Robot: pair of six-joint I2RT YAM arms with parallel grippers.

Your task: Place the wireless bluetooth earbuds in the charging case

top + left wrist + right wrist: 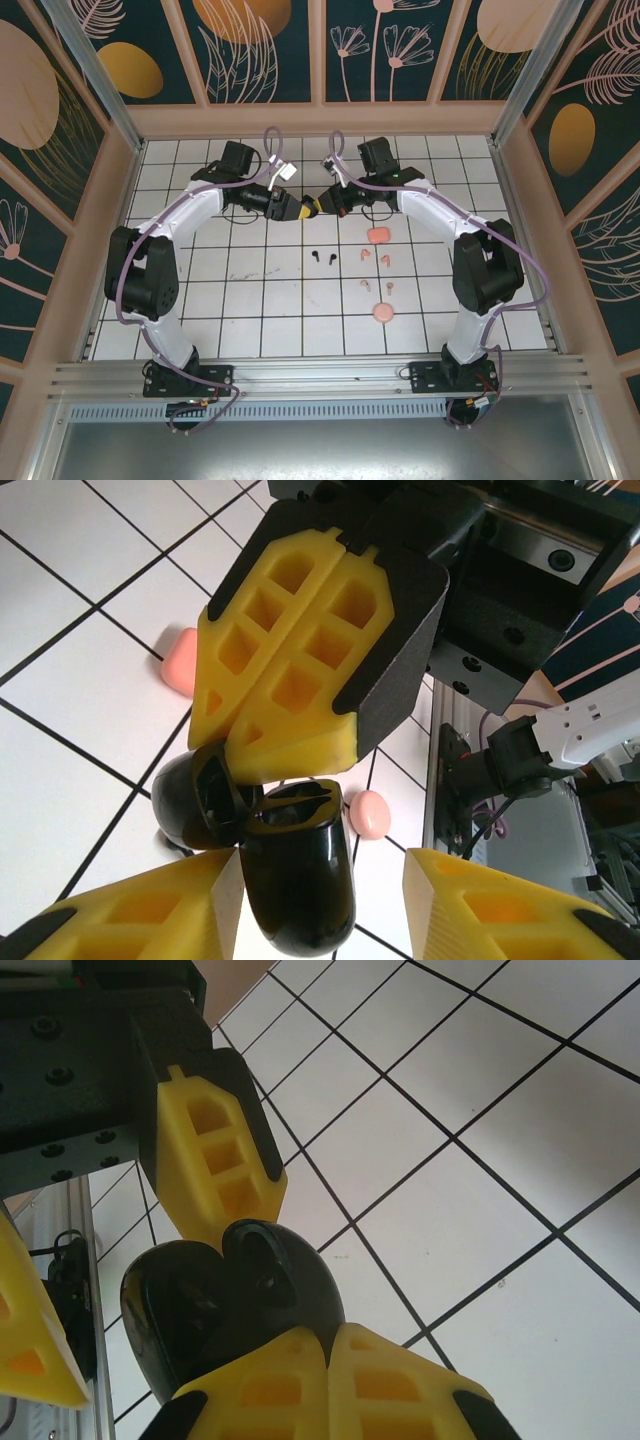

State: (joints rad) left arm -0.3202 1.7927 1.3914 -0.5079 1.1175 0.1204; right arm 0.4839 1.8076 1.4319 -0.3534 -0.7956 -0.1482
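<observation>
Two robot arms meet above a white tiled counter with one glossy black charging case between them, hinged open, its rounded lid swung to one side. The right fingers, yellow pads with moulded hollows on black backing, are pressed together on the case's edge and hold it off the tiles. The left fingers stand apart on either side of the case's body, one pad close against it and the other just clear. What sits in the case's dark hollow cannot be told. Six tiny stemmed buds lie on the tiles on the base side of the fingers: two black earbuds almost beneath them and four pale pink earbuds off toward the right arm. Two smooth, oval pink cases rest closed by the pink buds, one nearer the fingers, one beyond the buds.
</observation>
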